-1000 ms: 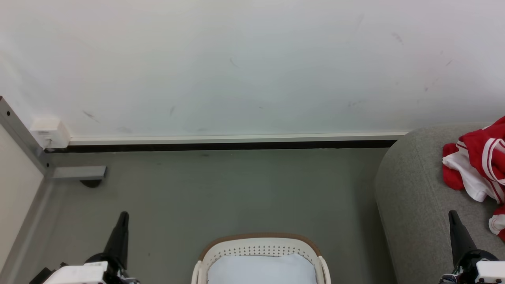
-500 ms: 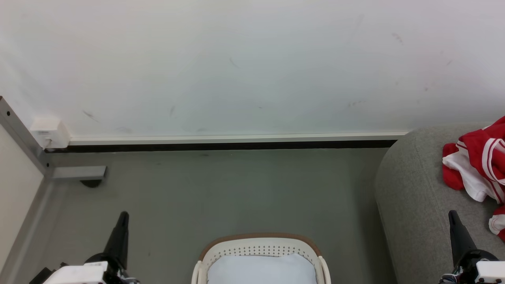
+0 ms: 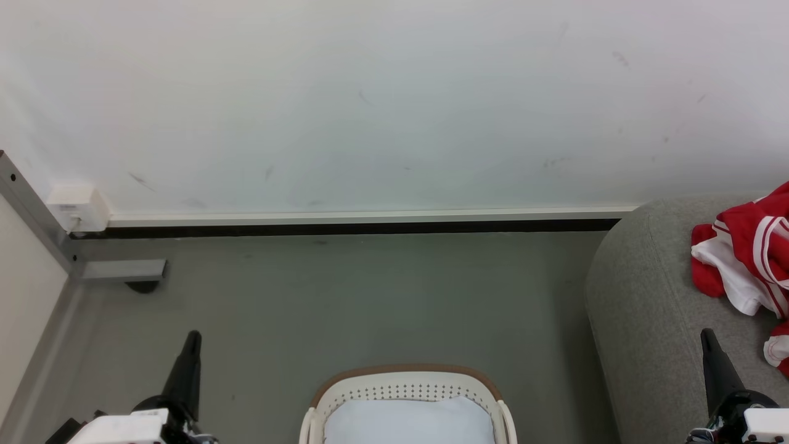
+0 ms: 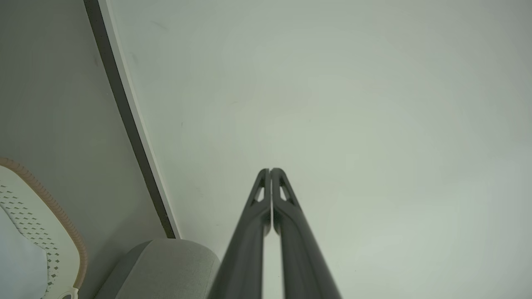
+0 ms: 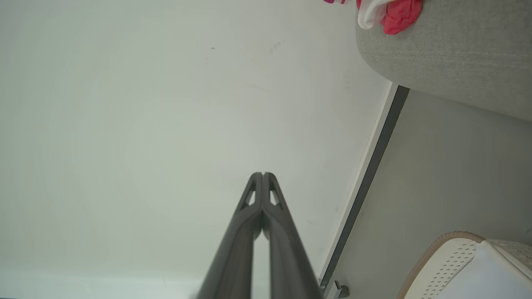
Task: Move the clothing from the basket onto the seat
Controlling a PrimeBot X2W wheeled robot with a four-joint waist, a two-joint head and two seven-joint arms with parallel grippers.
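The left pincer [image 3: 193, 337] was clenched, its two long dark fingers pressed flat against each other and pointing up the head view at the lower left, in open air above the grey floor [image 3: 370, 296]. The right pincer [image 3: 707, 333] was clenched the same way at the lower right, its fingers tip to tip and seen against the front of the seat [image 3: 647, 308]. Between the two pincers, at the bottom middle of the head view, stood the basket [image 3: 404, 370], cream-white with perforated walls and a brown rim, touched by neither pincer. A smooth pale cloth [image 3: 410, 422] lay inside it; what it was could not be told. To the right of the basket was the large grey seat with a rounded corner. The clothing [image 3: 749, 253], red with white stripes and a white panel, lay crumpled on top of the seat at the right edge of the view, well apart from the basket, with another red and white bit lower down near the right pincer. Behind everything rose a plain white wall [image 3: 394, 105] with a pale skirting board [image 3: 370, 217] above a dark gap. At the far left a small white box [image 3: 77, 208] sat against a grey metal post [image 3: 24, 197].
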